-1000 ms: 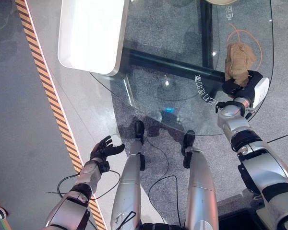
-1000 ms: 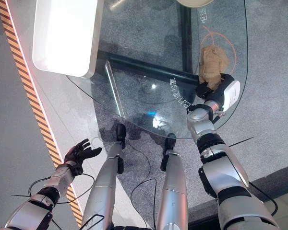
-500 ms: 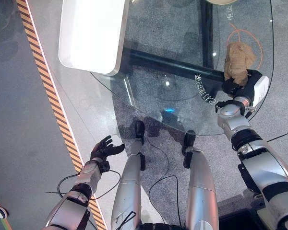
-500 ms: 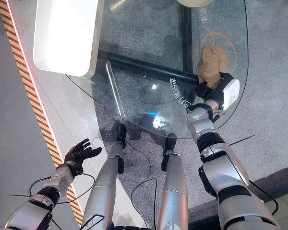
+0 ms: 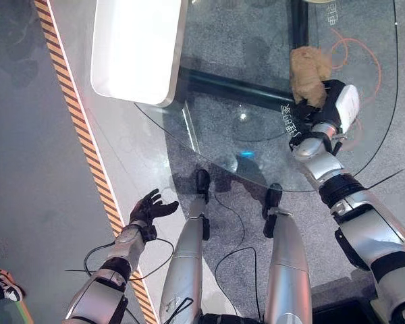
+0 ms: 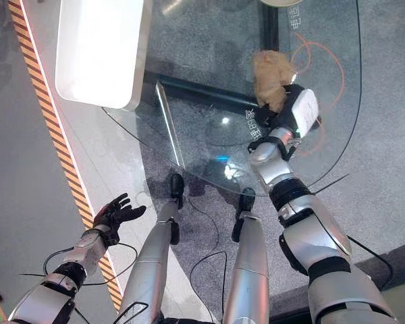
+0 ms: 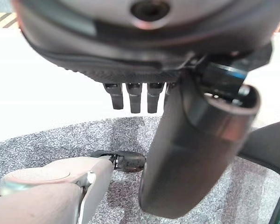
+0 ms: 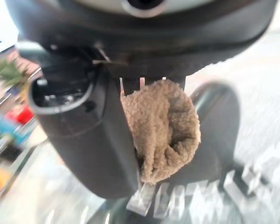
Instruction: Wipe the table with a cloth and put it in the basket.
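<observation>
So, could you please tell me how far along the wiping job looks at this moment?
Wiping is in hand: the right hand grips the crumpled tan terry cloth on the round glass table. The left hand hangs open by the robot's side. Putting the cloth in a basket is left.

a white panel (image 5: 136,47) lies beside an orange-and-black striped floor line (image 5: 81,135); a shoe, perhaps (image 5: 3,290).

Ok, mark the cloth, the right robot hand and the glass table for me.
cloth (image 5: 308,67), left eye view, middle of the bunched fabric.
right robot hand (image 5: 333,102), left eye view, dark palm.
glass table (image 5: 256,152), left eye view, bare glass near the front edge.
</observation>
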{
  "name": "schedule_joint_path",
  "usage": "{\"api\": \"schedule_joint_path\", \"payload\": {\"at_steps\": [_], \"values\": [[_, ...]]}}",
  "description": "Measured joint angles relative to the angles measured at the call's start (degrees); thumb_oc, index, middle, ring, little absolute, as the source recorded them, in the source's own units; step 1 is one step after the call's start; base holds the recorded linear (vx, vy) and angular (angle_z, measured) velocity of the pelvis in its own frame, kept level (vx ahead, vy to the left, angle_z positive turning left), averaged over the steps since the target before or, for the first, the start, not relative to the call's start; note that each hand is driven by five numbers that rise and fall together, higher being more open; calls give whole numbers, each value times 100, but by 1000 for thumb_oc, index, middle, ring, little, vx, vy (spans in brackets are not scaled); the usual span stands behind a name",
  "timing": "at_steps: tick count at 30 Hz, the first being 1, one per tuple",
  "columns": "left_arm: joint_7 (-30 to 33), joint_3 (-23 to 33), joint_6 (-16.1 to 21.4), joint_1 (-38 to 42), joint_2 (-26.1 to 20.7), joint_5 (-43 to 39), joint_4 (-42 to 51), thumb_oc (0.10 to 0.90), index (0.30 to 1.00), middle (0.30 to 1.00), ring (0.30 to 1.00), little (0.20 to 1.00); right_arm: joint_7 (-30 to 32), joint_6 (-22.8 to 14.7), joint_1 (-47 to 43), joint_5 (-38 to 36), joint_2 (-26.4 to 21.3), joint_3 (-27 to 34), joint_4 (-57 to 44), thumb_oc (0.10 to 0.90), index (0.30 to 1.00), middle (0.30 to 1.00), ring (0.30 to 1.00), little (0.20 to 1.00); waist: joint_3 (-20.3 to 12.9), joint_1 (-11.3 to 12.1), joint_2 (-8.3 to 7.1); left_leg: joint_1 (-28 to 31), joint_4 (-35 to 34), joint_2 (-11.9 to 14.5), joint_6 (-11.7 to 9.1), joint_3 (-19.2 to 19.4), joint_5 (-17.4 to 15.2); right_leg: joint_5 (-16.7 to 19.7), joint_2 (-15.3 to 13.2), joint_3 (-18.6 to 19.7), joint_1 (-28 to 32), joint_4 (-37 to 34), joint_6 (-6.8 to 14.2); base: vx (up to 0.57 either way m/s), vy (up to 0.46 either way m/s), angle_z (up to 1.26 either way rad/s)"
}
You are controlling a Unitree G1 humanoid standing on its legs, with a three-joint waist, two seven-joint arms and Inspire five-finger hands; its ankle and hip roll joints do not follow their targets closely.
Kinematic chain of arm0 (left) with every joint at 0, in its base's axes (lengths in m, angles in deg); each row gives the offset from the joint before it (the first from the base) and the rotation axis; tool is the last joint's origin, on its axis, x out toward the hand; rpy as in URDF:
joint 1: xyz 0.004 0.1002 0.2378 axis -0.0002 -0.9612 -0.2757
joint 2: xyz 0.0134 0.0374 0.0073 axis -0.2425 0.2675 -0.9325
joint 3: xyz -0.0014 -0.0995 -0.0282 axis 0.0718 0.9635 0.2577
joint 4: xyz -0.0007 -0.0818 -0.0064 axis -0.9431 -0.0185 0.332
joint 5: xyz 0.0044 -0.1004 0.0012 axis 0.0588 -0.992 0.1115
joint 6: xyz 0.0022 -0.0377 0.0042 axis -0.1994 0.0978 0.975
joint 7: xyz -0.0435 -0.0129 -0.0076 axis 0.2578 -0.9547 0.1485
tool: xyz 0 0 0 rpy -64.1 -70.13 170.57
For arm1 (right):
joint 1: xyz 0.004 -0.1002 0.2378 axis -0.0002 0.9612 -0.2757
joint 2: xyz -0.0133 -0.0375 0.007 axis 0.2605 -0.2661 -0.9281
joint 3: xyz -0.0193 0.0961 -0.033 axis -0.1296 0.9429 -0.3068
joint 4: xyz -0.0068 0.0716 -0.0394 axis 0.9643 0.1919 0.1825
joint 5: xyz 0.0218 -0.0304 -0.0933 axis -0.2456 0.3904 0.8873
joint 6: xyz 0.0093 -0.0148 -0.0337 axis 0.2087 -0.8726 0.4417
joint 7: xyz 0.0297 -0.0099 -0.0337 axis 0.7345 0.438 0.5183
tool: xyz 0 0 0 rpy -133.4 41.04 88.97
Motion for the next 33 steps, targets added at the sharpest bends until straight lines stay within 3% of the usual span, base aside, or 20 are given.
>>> {"api": "schedule_joint_path", "payload": {"at_steps": [11, 19, 24, 33], "values": [[2, -2, -4, -58, 132, 7, 5, 800, 900, 900, 900, 900, -613, 215, 1, 689, 320, -328, -302, 100, 300, 300, 300, 200, -1, 89, 1, 50, -172, -59, 22, -5, 84, -48, -75, -23, -6, 23, 15, -3, 10, 4], [19, -2, -3, -65, 157, 46, 194, 800, 900, 900, 900, 900, -1488, 327, 16, 1439, 286, -831, -636, 100, 300, 300, 300, 200, -1, 79, 1, 60, -175, -58, 2, -6, 102, -48, -78, -27, -8, 47, 15, 0, 0, 0], [20, -3, -2, -68, 170, 123, 211, 800, 900, 900, 900, 900, -2243, 301, 86, 1692, 297, -1283, -986, 100, 300, 300, 300, 200, -1, 81, 1, 86, -180, -68, -1, -16, 108, -84, -97, -26, -13, 127, 3, 1, -1, 2], [20, 1, -18, -72, 172, 125, 215, 800, 900, 900, 900, 900, -2903, 112, 178, 1966, 336, -1656, -1135, 100, 300, 300, 300, 200, -2, 85, 3, 106, -220, -69, -15, -20, 82, -139, -103, -29, -22, 161, -25, -1, -4, 0]]}}
